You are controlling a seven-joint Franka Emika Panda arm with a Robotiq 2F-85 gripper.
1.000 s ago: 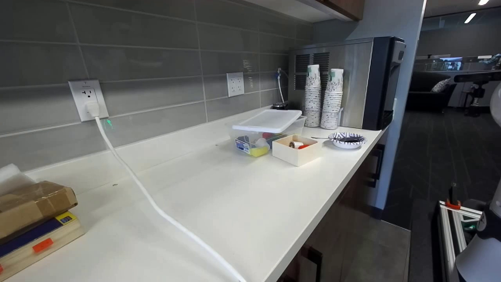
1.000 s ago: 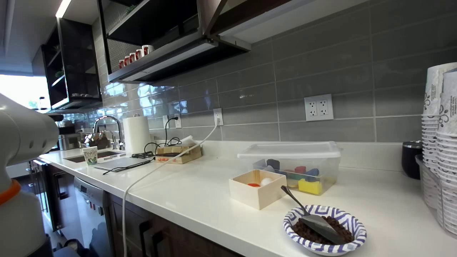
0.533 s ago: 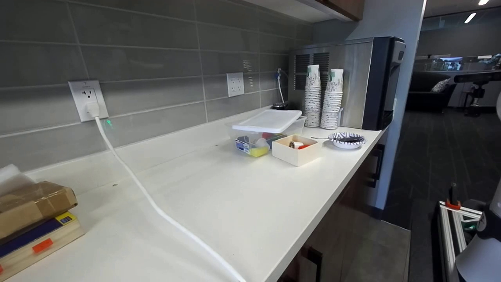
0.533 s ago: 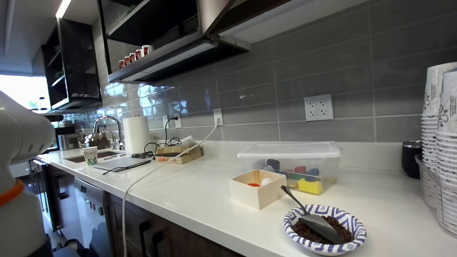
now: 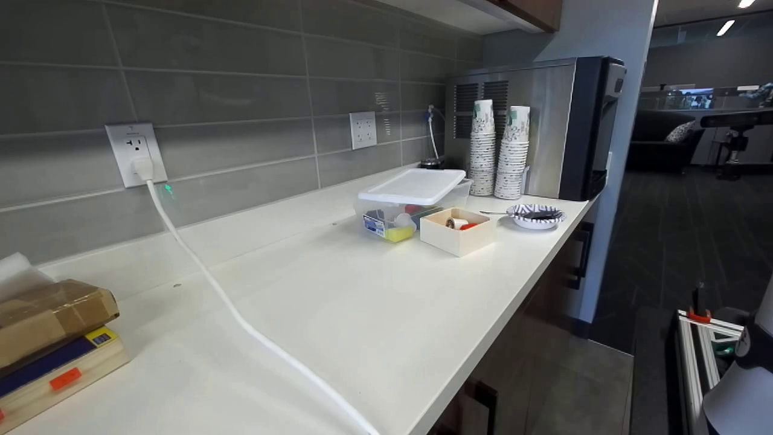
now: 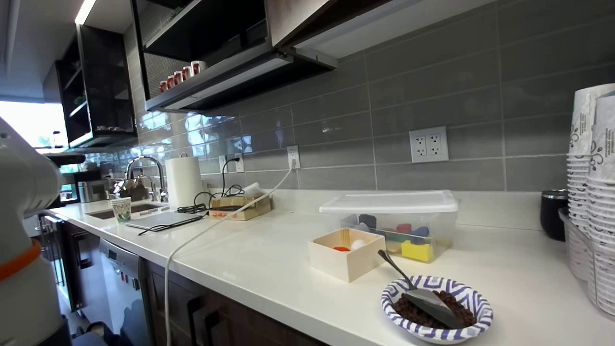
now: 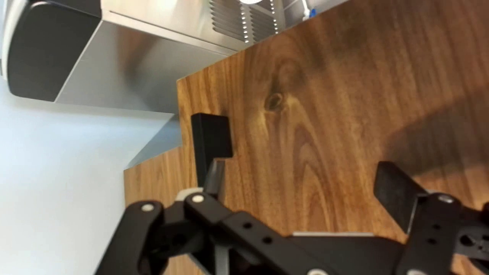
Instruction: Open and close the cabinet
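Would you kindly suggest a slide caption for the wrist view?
Open black gripper before a brown wooden cabinet door with a black rectangular handle.

1. I could read no text in any view.
2. In an exterior view, the blue-white label (image 5: 374, 226) on the far bin (image 5: 410, 202) was too small.
3. The orange sticker (image 5: 65, 379) on the near-left stack (image 5: 57, 311) was unclear.

In the wrist view, the right edge crops the brown wood-grained cabinet door (image 7: 324, 114); the black jointed pincer (image 7: 301, 175), cut by the bottom edge, partly hides the black rectangular handle (image 7: 212, 133). In an exterior view, the left edge cuts the white rounded robot arm (image 6: 24, 187), the right edge the stacked white paper cups (image 6: 600, 211).
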